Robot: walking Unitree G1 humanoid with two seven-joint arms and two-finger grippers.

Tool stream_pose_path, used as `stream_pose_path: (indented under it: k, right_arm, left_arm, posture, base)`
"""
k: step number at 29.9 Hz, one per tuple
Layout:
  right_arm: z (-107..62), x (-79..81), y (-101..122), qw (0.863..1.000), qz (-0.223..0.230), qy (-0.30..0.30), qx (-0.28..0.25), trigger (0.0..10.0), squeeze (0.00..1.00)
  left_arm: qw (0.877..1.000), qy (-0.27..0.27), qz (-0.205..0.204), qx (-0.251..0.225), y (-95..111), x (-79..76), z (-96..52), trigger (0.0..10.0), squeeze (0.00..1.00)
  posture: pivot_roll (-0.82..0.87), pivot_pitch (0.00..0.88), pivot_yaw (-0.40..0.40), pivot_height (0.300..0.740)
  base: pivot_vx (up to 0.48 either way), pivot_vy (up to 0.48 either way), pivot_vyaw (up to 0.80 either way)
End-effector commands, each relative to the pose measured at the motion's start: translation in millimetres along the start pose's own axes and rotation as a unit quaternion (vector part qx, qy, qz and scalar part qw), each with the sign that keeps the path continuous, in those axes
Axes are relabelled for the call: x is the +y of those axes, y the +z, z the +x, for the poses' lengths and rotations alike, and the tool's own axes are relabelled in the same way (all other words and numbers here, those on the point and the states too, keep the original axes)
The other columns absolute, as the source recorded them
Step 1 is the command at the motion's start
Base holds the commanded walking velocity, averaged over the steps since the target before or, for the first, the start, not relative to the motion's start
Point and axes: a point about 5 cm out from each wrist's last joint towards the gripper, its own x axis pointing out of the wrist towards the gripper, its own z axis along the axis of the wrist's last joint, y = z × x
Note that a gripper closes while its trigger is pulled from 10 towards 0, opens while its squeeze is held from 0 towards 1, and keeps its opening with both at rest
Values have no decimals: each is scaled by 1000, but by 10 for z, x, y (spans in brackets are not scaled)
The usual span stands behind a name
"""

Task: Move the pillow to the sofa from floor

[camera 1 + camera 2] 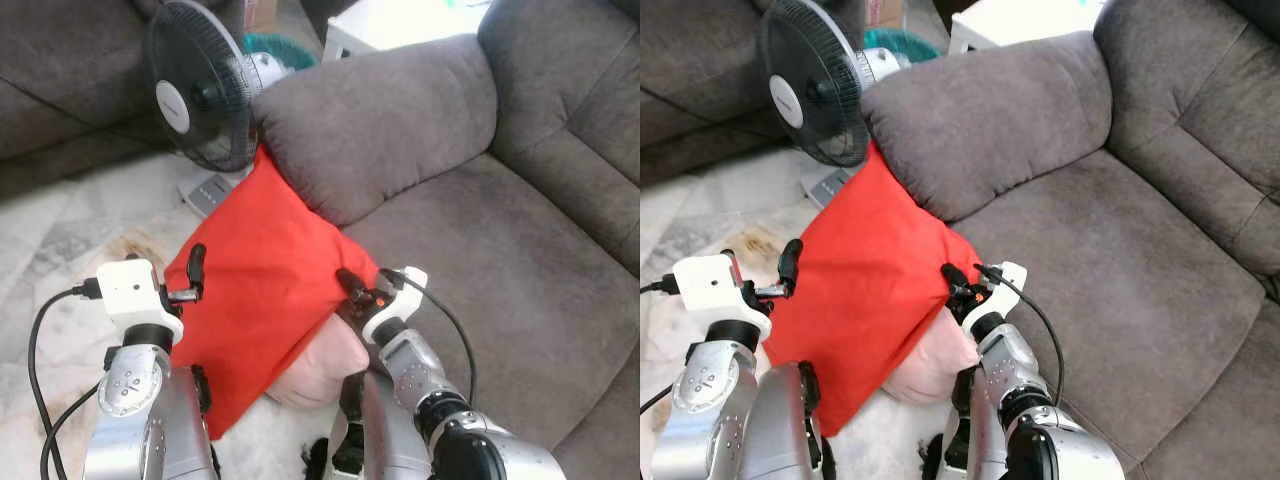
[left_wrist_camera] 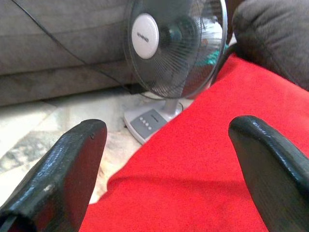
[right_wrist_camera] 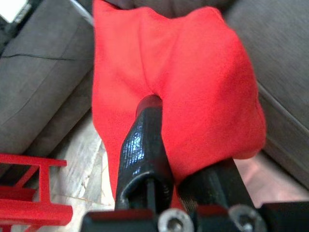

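Two grippers of mine at the red pillow (image 1: pixel 262 270), right gripper (image 1: pixel 350 287) pinched tight on its corner, left gripper (image 1: pixel 194 270) spread wide at its left edge, pillow leaning against the sofa (image 1: pixel 480 250) armrest.

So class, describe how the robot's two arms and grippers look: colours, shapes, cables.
Both arms are silver metal with round joints. The left gripper and right gripper each have long black fingers on a white block. Black cables loop from each wrist; an orange light shows on the right.

Fan (image 2: pixel 176 46) hub badge has small lettering — too blurred to read; no other txt.
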Motion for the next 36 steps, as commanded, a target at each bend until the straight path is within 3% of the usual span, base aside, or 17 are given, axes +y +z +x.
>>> stream_pose_path:
  k: [1,8,10,17,19,24,36]
  right_arm:
    - [-42,-78,203,998,-54,-1,-35,10000,0]
    - [-144,-130,239,990,-134,-5,-43,10000,0]
    - [-161,-140,236,990,-136,-8,-46,10000,0]
    - [-393,-258,322,977,-187,-48,-89,10000,0]
    - [-531,-311,356,969,-214,-69,-102,10000,0]
    - [-688,-313,372,961,-236,-83,-116,10000,0]
    - [-544,-201,384,963,-227,-84,-118,10000,0]
  left_arm:
    - [1000,-14,7,5,-50,-53,1,10000,0]
    - [999,-18,47,15,-170,-46,97,10000,0]
    - [998,-17,55,18,-190,-38,106,10000,0]
    - [996,-10,90,22,-293,-32,153,10000,0]
    - [993,-17,113,17,-305,-62,178,10000,0]
    - [992,-18,122,13,-322,-36,174,10000,0]
    - [993,-22,115,-3,-324,-103,184,10000,0]
  posture:
    - [284,98,-196,551]
    - [239,76,-149,551]
    - [227,71,-137,551]
    - [161,41,-88,551]
    - [140,33,-73,551]
    - [116,25,-63,551]
    - [157,0,-88,551]
  base:
    - [0,0,0]
    - [0,0,0]
    - [0,0,0]
    - [0,0,0]
    - [0,0,0]
    - [0,0,0]
    - [0,0,0]
